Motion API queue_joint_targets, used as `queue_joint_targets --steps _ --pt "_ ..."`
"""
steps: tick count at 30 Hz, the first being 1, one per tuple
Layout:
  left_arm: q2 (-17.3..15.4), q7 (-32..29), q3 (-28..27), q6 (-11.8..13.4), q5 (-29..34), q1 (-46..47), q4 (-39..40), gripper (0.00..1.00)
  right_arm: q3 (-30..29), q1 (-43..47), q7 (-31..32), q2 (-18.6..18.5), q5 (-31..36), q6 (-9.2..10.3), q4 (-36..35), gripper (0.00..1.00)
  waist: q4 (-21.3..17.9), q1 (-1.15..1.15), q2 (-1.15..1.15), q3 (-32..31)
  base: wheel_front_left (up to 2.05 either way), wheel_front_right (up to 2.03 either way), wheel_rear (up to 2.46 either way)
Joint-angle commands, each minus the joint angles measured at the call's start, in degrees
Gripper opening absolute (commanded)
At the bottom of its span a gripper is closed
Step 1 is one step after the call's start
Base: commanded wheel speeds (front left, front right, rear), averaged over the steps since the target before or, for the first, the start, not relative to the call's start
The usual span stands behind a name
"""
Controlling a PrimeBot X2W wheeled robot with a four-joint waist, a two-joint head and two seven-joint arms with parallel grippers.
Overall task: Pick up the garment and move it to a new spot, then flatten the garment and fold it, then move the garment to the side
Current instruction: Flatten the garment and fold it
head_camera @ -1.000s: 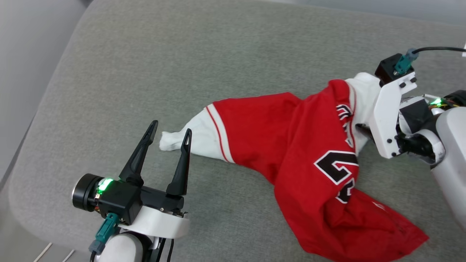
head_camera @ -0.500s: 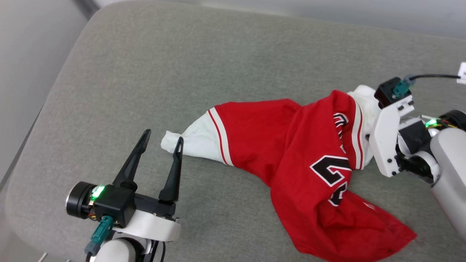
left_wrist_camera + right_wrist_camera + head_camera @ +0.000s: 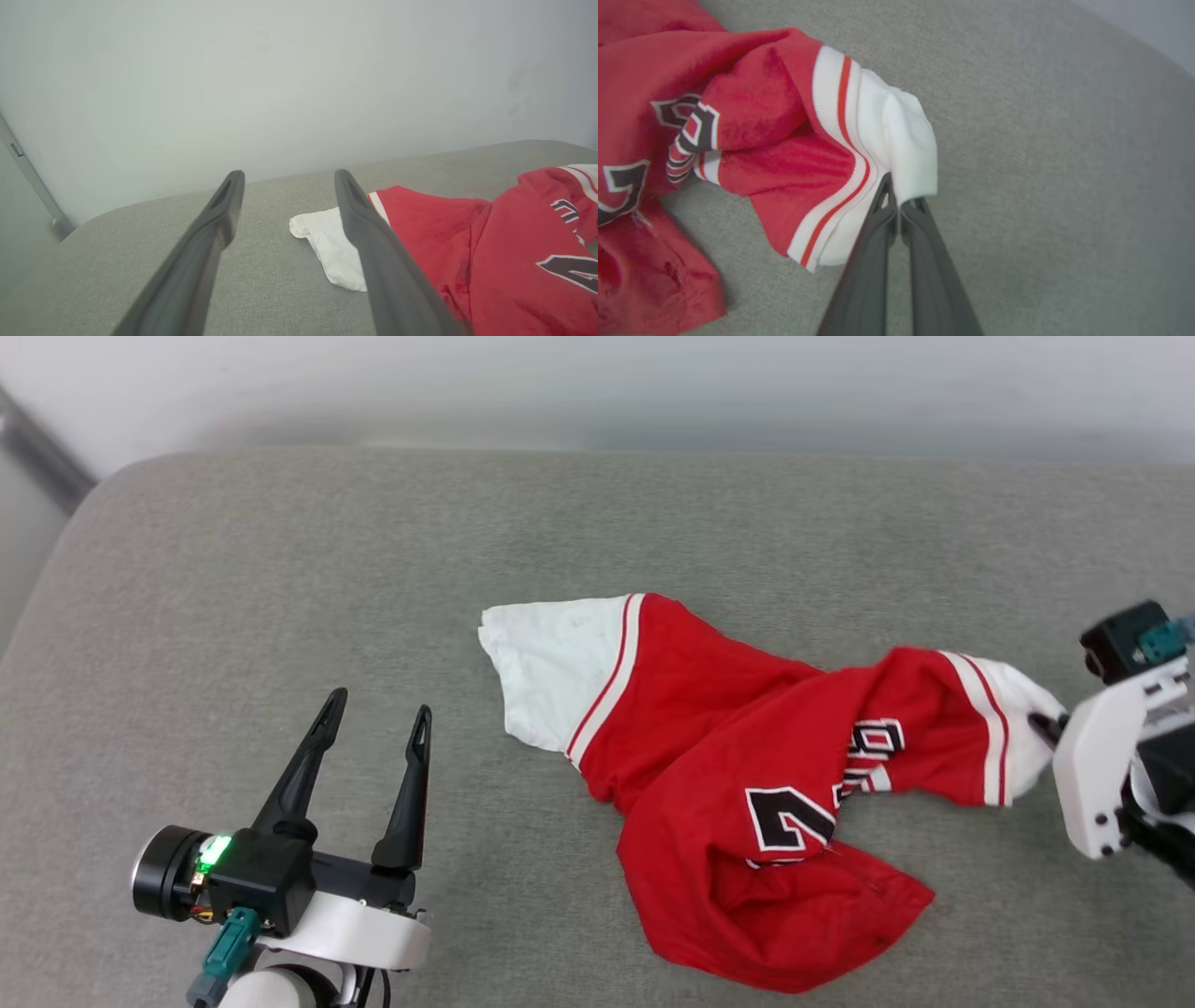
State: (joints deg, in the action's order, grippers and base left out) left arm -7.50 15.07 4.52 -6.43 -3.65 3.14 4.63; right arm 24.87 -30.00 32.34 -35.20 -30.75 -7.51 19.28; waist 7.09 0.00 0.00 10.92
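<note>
Here, right pincer [image 3: 899,199] tight on garment [image 3: 784,158]

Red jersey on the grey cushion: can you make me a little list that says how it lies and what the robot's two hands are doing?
Garment: bright red sports jersey with white sleeves and black numbers, lying crumpled
Surface: grey fabric cushion
Right fingers: shut, pinching the edge of one white sleeve
Left fingers: open, holding nothing, apart from the other white sleeve
Folded: not yet
</note>
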Motion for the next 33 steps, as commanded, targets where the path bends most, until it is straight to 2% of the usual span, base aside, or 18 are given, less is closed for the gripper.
queue_joint_targets --steps 1,4,8,9,10,15,24,29,33 --pt "-0.2 0.1 -0.3 -0.1 0.4 -0.5 0.2 1.00 -1.1 2.5 -0.6 -0.3 0.5 0.04 0.1 0.00 -1.7 0.00 0.00 -0.5 0.00 0.00 0.00" --pt "-0.4 0.1 -0.3 -0.2 0.4 -0.5 0.0 1.00 -3.3 6.4 -1.6 -0.5 1.7 0.05 1.1 0.00 -2.5 0.00 0.00 -0.1 0.00 0.00 0.00" --pt "-0.4 0.1 -0.4 -0.4 0.4 -0.1 -0.4 1.00 -5.3 10.8 -3.8 1.3 3.5 0.05 3.9 0.00 -3.2 0.00 0.00 -0.1 0.00 0.00 0.00" --pt "-0.5 0.1 -0.4 -0.5 0.5 0.0 -0.5 1.00 -5.5 11.4 -4.5 1.7 4.0 0.04 4.6 0.25 -3.4 0.00 0.00 -0.2 0.00 0.00 0.00" --pt "-0.5 0.1 -0.3 -0.5 0.5 0.0 -0.7 1.00 -6.0 11.8 -5.5 2.1 4.4 0.04 5.4 1.00 -3.6 0.00 0.00 -0.4 0.00 0.00 0.00" --pt "-1.0 0.1 -0.6 -0.5 0.6 -0.3 -1.4 1.00 -7.2 12.2 -10.1 5.0 4.7 0.04 6.5 1.00 -5.3 0.00 0.00 -2.0 0.00 0.00 0.00" --pt "-0.4 0.1 -2.6 -0.7 -2.0 -1.5 -0.3 1.00 -11.5 13.2 -22.0 5.1 3.6 0.04 -4.4 1.00 -9.7 0.00 0.00 -4.4 0.00 0.00 0.00" --pt "-0.9 0.1 -3.1 -0.9 -3.1 -1.5 0.2 1.00 -16.8 17.2 -29.1 8.0 3.8 0.03 -11.2 1.00 -11.7 0.00 0.00 -4.9 0.00 0.00 0.00" --pt "-2.4 0.1 -1.9 -0.9 -4.8 -0.3 -0.3 1.00 -20.6 20.9 -34.4 12.1 5.3 0.03 -15.1 1.00 -13.4 0.00 0.00 -4.4 0.00 0.00 0.00"
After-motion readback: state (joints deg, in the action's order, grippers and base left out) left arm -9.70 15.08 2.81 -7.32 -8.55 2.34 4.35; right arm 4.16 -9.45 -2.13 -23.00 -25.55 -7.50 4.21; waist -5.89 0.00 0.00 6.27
